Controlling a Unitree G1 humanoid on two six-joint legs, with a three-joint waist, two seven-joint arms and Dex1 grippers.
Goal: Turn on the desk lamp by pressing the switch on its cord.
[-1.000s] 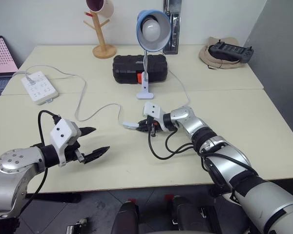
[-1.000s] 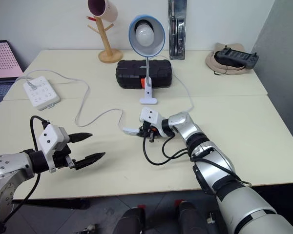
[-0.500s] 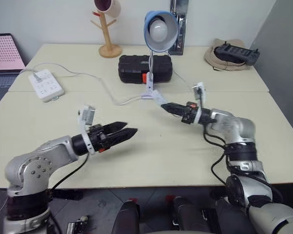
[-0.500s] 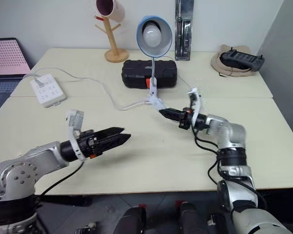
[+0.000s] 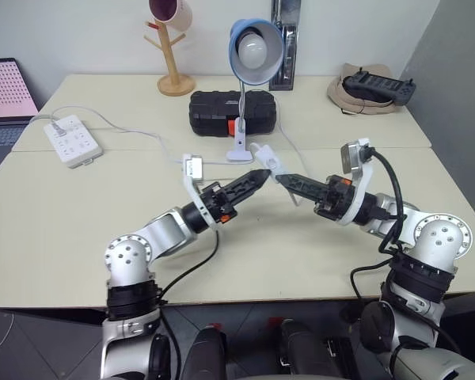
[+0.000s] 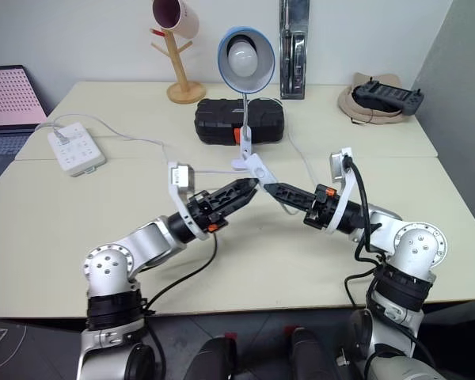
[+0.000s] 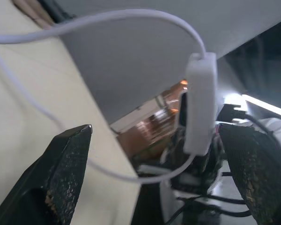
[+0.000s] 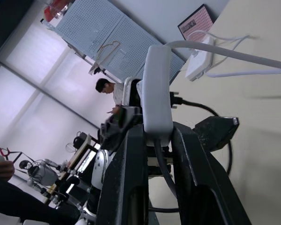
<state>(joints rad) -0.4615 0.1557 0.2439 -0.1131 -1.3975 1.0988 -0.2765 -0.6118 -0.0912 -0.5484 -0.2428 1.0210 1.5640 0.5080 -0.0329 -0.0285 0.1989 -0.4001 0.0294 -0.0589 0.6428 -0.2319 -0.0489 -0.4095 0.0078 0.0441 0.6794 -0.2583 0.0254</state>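
The right gripper (image 5: 283, 179) is clamped on the small oblong white plastic switch (image 8: 157, 91), holding it lifted above the cream tabletop (image 5: 79, 229) in front of the blue-shaded desk lamp (image 5: 256, 49). The left gripper (image 7: 145, 154) stands wide apart around it. If the left fingers close off-centre, the switch may twist out, or the thin white cord (image 7: 122, 18) could tug the lamp over.

black case (image 5: 226, 112), power strip (image 5: 68, 139), mug tree (image 5: 171, 47), laptop (image 5: 5, 99).
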